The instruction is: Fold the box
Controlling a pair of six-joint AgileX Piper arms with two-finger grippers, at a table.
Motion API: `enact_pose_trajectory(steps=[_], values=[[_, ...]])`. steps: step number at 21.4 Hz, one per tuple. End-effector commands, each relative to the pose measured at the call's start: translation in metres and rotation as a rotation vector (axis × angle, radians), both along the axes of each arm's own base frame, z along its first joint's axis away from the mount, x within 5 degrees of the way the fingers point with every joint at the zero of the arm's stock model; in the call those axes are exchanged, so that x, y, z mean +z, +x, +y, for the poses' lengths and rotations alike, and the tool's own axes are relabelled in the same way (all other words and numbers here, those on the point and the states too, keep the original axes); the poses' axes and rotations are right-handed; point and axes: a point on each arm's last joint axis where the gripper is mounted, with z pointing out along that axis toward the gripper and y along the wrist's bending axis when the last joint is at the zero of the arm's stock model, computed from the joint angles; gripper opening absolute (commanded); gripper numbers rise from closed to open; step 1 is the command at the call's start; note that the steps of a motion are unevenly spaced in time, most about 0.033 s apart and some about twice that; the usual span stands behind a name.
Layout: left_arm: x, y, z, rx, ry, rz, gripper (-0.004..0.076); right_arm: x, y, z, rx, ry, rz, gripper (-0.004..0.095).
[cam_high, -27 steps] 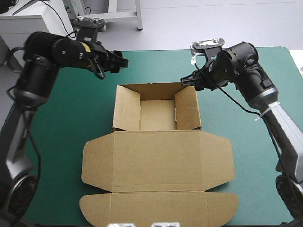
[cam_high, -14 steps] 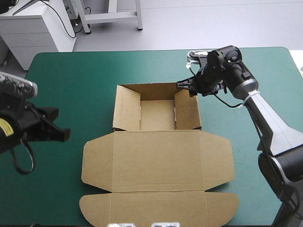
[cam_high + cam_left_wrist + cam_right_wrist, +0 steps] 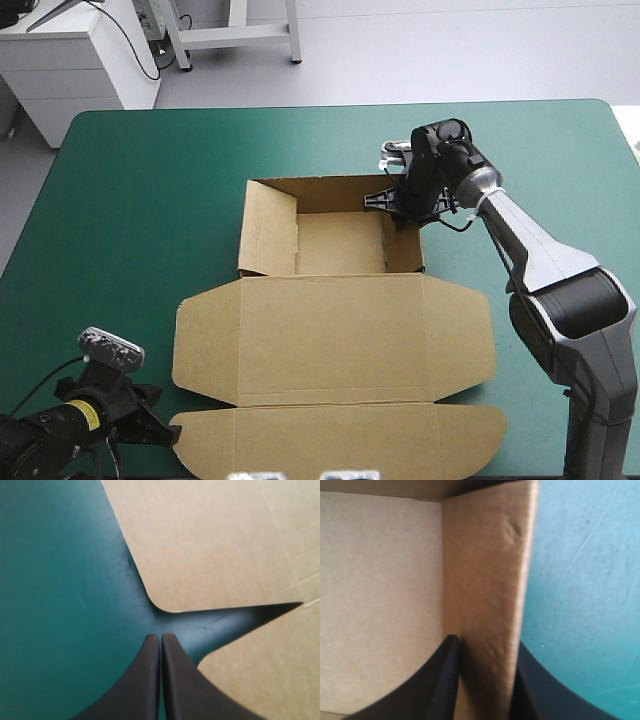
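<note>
The brown box [image 3: 335, 245] lies mid-table as an open tray, its lid [image 3: 335, 340] flat toward the near edge. My right gripper [image 3: 392, 205] stands over the tray's right wall [image 3: 403, 240] at its far end. In the right wrist view that wall [image 3: 490, 580] runs between the fingers of the right gripper [image 3: 485, 650], one finger inside the tray and one outside, closing on the board. My left gripper [image 3: 168, 433] sits low at the near left, shut and holding nothing. In its wrist view the left gripper [image 3: 161, 639] points at the notch between two rounded lid flaps [image 3: 210, 545].
The teal-green cover [image 3: 140, 200] shows broadly to the left of the box and beyond it. The left arm lies by the table's near left corner, close to the near flap [image 3: 335, 440] of the lid.
The left arm swung from the table's far left down to the near left corner, and its gripper shut. The right gripper moved in over the right wall, which now stands more upright.
</note>
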Motion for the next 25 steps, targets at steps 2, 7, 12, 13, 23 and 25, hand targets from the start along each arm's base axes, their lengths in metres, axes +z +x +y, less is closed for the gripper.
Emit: enact_pose_trajectory(steps=[2, 7, 12, 13, 23, 25], values=[[0.008, 0.003, -0.003, -0.021, -0.047, -0.106, -0.0008, 0.030, -0.007, -0.005, 0.029, 0.019, -0.065, 0.0024], [0.008, 0.006, -0.003, -0.016, -0.049, -0.157, -0.0008, 0.030, -0.005, -0.012, 0.011, -0.044, -0.087, -0.0018], [0.007, 0.006, -0.002, -0.017, -0.045, -0.147, -0.0008, 0.053, 0.000, -0.065, -0.117, -0.059, -0.146, -0.0018], [0.007, 0.006, -0.002, -0.017, -0.045, -0.147, -0.0008, 0.065, 0.000, -0.094, -0.156, -0.063, -0.174, -0.0018], [0.007, 0.006, -0.002, -0.017, -0.041, -0.149, -0.0008, 0.091, -0.060, -0.350, -0.673, -0.299, -0.184, -0.0002], [0.007, 0.006, -0.003, -0.017, -0.049, -0.146, -0.0008, 0.079, -0.064, -0.371, -0.787, -0.278, -0.156, 0.0169]])
